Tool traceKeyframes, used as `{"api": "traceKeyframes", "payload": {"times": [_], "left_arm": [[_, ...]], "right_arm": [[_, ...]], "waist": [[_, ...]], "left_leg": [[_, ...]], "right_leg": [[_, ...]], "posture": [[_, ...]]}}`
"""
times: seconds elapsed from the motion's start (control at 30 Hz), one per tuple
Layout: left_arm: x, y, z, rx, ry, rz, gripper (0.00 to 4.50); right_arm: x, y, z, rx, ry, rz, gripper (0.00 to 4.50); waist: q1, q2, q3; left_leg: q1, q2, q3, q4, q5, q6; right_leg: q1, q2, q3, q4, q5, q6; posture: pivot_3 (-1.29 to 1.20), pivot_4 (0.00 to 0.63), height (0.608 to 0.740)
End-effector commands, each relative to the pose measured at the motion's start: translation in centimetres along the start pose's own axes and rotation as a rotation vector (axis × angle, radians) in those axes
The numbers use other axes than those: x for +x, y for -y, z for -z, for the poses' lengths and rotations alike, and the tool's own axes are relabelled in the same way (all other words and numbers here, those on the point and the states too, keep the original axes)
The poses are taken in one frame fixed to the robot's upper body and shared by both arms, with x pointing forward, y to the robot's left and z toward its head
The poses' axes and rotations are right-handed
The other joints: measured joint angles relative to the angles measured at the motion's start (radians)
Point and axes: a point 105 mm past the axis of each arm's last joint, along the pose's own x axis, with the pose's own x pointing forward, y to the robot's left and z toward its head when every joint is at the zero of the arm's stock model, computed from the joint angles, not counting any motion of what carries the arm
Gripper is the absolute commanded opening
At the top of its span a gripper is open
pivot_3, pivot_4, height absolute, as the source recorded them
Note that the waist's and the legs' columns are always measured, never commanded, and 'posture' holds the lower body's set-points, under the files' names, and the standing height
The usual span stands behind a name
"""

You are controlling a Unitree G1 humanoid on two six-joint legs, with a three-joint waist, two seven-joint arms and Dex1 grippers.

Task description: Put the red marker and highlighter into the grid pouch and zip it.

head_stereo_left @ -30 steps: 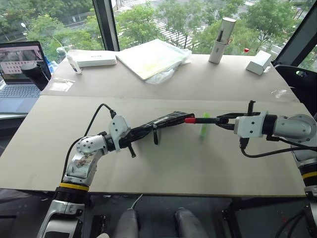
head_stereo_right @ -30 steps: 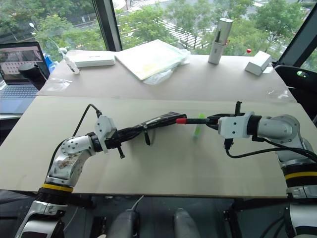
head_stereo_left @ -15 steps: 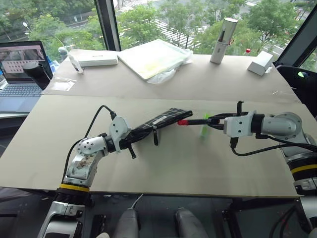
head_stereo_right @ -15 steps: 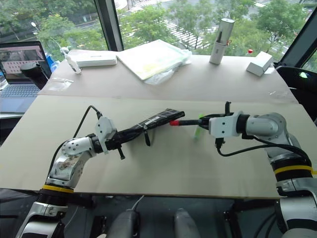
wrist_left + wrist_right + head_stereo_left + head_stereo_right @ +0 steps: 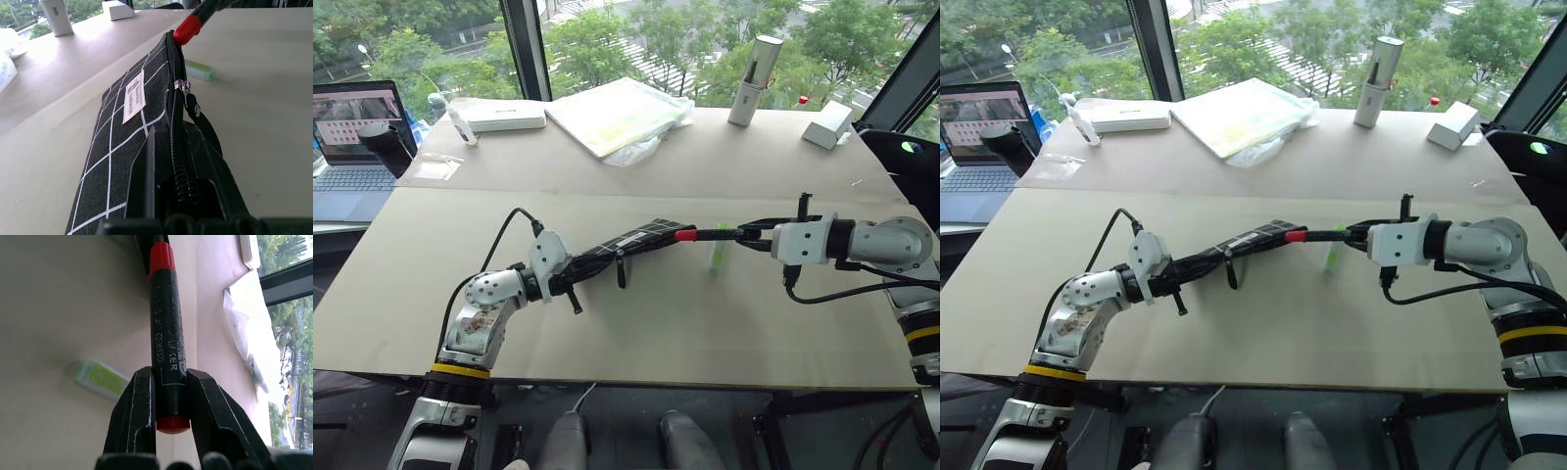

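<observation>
The left gripper [image 5: 576,271] is clamped on one end of the grid pouch [image 5: 631,242], holding it above the table [image 5: 656,333]. The right gripper [image 5: 168,399] pinches the red marker [image 5: 166,340] by its barrel — red tip touching the pouch's far end (at the zipper). The highlighter [image 5: 716,251] lies on the table just beside the marker.

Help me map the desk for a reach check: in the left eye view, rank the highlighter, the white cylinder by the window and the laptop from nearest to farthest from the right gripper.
1. highlighter: on the table just below the right gripper.
2. white cylinder: far edge, by the window.
3. laptop: far left, off the table.
</observation>
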Motion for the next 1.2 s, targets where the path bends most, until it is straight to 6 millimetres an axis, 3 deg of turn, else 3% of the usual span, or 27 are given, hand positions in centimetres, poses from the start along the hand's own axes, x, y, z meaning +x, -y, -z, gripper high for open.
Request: {"api": "traceKeyframes", "payload": {"times": [0.03,0.33,0.5,0.7,0.93,1.0,1.03,1.13,1.2], "left_arm": [[0.4,0.0,-1.1,0.049,0.027,0.012,0.0],[0.5,0.1,-1.3,0.056,0.029,0.018,0.0],[0.5,0.1,-1.3,0.056,0.028,0.022,0.0],[0.9,0.1,-1.5,0.057,0.035,0.029,0.0],[1.0,0.0,-1.6,0.057,0.038,0.031,0.0],[1.0,0.0,-1.6,0.057,0.038,0.028,0.0],[1.0,-0.1,-1.6,0.057,0.039,0.028,0.0],[0.9,-0.1,-1.5,0.056,0.038,0.024,0.0],[0.8,0.0,-1.5,0.056,0.038,0.022,0.0]], "right_arm": [[-0.6,1.4,-0.4,-0.027,-0.001,0.05,0.58],[1.8,1.2,-0.8,-0.056,0.012,0.031,0.58],[3.8,0.9,-2.0,-0.075,0.063,0.013,0.58],[7.7,-1.0,-5.8,-0.093,0.201,-0.042,0.58],[10.0,-1.1,-7.9,-0.09,0.264,-0.035,0.58],[10.1,-0.8,-7.9,-0.058,0.259,-0.02,1.58],[10.0,-0.6,-7.7,-0.028,0.253,-0.017,1.71],[9.6,0.6,-6.8,-0.008,0.213,0.045,2.77],[9.0,0.4,-5.8,0.039,0.183,0.017,3.38]], "waist": [[0.0,0.0,0.0],[-0.001,0.0,0.0],[-0.001,0.0,0.0],[-0.001,0.0,0.0],[0.001,0.0,0.0],[0.001,0.0,0.0],[0.001,0.0,0.0],[0.001,0.0,0.0],[0.001,0.0,0.0]], "left_leg": [[0.0,0.0,0.0,0.0,0.0,0.0],[0.0,0.0,0.0,0.0,0.0,0.0],[0.0,0.0,0.0,0.0,0.0,0.0],[0.0,0.0,0.0,0.0,0.0,0.0],[0.0,0.0,0.0,0.0,0.0,-0.001],[0.0,0.0,0.0,0.0,0.0,-0.001],[0.0,0.0,0.0,0.0,0.0,-0.001],[0.0,0.0,-0.001,0.0,0.0,-0.001],[0.0,0.0,0.0,0.0,0.0,-0.001]], "right_leg": [[0.0,0.0,0.0,0.0,0.0,0.0],[0.0,0.0,0.0,0.0,0.0,0.0],[0.0,0.0,0.0,0.0,0.0,0.0],[0.0,0.0,0.0,0.001,0.0,0.0],[0.0,0.0,0.0,0.001,0.0,0.0],[0.0,0.0,0.0,0.001,0.0,0.0],[0.0,0.0,0.0,0.001,0.0,0.0],[0.0,0.0,0.0,0.002,0.0,0.0],[0.0,0.0,0.0,0.002,0.0,0.0]], "posture": [[0.0,0.15,0.738],[0.0,0.15,0.738],[0.0,0.15,0.738],[0.0,0.15,0.738],[0.0,0.15,0.738],[0.0,0.15,0.738],[0.0,0.15,0.738],[0.0,0.15,0.738],[0.0,0.15,0.738]]}}
